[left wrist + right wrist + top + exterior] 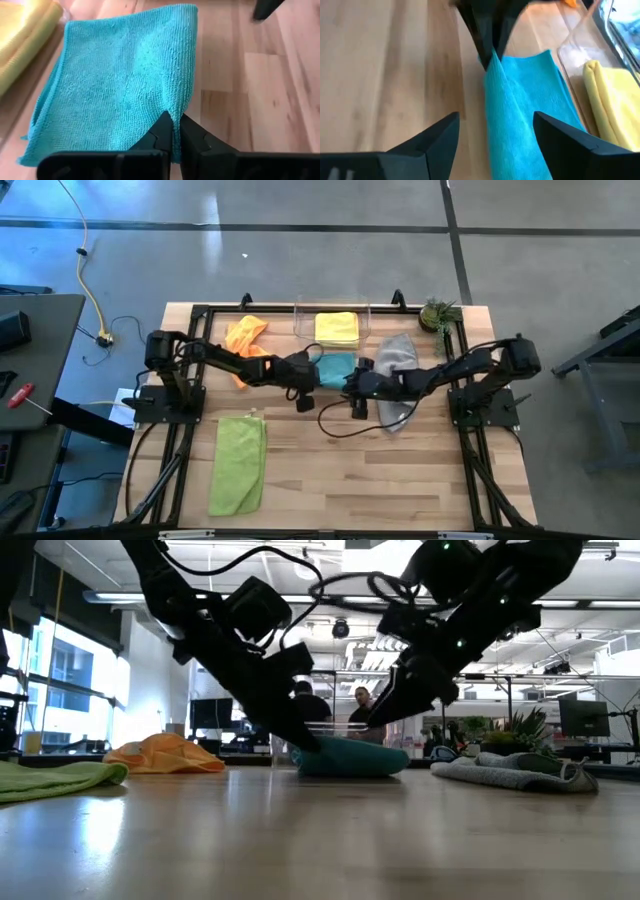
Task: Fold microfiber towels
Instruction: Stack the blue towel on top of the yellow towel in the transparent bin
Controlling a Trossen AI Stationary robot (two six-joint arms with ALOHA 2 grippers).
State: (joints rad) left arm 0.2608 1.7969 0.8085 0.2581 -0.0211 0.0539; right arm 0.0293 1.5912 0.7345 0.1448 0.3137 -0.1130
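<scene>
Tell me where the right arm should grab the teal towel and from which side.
The teal towel lies flat, with the left gripper shut on one edge. The right gripper hangs open over it. Probably best to pinch the free edge nearest the right arm, coming down from above on the side opposite the left gripper, so the cloth stays stretched between both.

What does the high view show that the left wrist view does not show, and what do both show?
Only the high view shows the orange towel, the lime green towel, the grey towel and the clear bin.

Only the left wrist view shows the left gripper with its jaws shut on the edge of the teal towel.

Both show the teal towel, the yellow towel, the wooden table and at least a fingertip of the right gripper.
</scene>
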